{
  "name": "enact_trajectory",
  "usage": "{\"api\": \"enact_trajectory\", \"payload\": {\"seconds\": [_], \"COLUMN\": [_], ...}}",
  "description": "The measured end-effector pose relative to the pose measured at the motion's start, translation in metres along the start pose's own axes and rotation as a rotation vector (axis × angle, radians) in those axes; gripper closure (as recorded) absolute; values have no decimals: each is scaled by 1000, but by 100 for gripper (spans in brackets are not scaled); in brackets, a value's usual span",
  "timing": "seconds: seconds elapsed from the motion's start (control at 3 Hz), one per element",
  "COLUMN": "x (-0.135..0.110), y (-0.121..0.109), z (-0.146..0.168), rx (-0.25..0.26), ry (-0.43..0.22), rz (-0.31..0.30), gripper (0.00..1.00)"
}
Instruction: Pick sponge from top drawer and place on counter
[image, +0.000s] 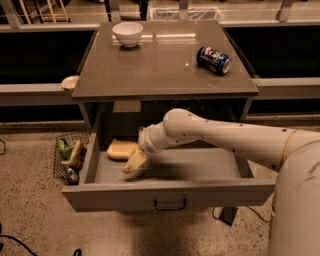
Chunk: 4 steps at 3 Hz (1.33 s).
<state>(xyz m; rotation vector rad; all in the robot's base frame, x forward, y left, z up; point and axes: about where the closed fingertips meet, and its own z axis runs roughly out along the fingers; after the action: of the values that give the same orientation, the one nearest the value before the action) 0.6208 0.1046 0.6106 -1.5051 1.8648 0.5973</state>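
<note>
The pale yellow sponge (121, 149) lies in the back left of the open top drawer (170, 194), which is pulled far out of the grey cabinet. My gripper (131, 165) reaches down into the drawer from the right, its cream tip just in front of and to the right of the sponge, close to it. The counter (165, 65) is the glossy grey-brown top above the drawer.
A white bowl (127, 33) stands at the counter's back left and a blue can (213, 59) lies on its side at the right. A wire basket (69, 159) with items sits on the floor left of the drawer. A small round disc (70, 82) rests on the left ledge.
</note>
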Motion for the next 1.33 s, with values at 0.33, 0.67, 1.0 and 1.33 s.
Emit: {"api": "enact_trajectory", "payload": {"seconds": [0.33, 0.67, 1.0, 1.33], "x": [0, 1, 3, 5], "y": [0, 1, 2, 0], "z": [2, 6, 9, -13], "rx": [0, -7, -23, 6], "ry": [-1, -3, -2, 4], "rz": [-3, -5, -7, -11], "gripper": [16, 40, 63, 87]}}
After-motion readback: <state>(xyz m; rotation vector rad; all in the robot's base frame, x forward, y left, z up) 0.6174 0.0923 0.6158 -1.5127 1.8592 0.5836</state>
